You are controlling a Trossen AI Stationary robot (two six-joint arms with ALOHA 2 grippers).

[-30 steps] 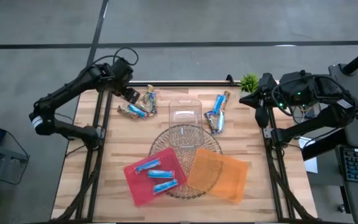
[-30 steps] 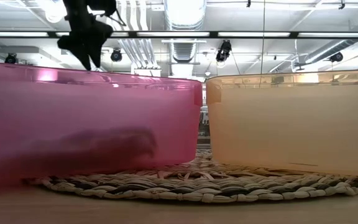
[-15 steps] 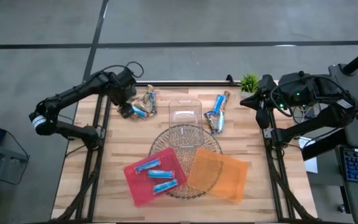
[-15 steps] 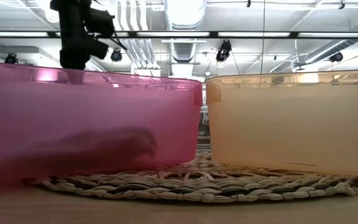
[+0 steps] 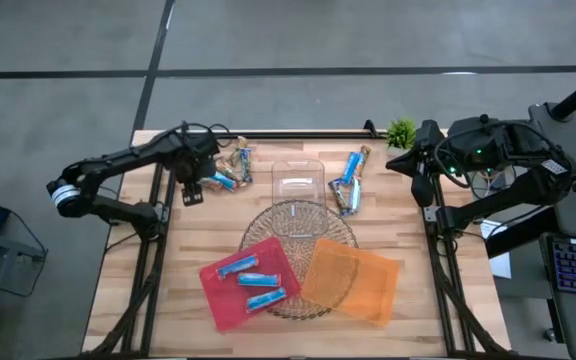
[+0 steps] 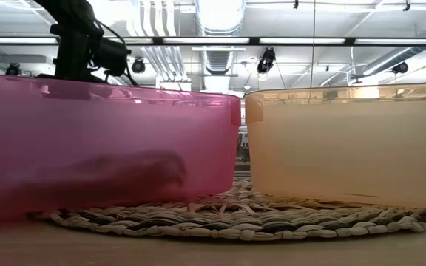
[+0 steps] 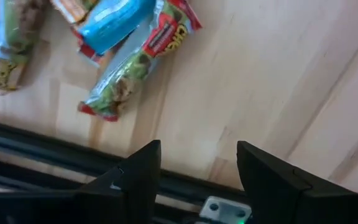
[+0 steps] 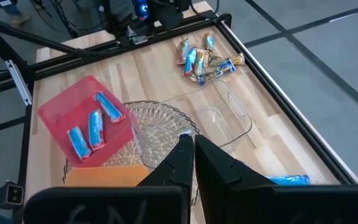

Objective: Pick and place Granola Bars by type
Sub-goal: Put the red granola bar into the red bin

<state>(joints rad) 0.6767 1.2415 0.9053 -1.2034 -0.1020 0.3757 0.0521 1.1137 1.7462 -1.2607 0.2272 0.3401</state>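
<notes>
Left hand (image 5: 190, 190) lower, off the bars (image 5: 230, 170)

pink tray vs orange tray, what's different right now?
The pink tray holds three light blue bars; the orange tray holds none. The pink tray sits nearer the left arm's side, the orange tray nearer the right's. Both are high-sided, translucent, and rest partly on the woven mat.
</notes>
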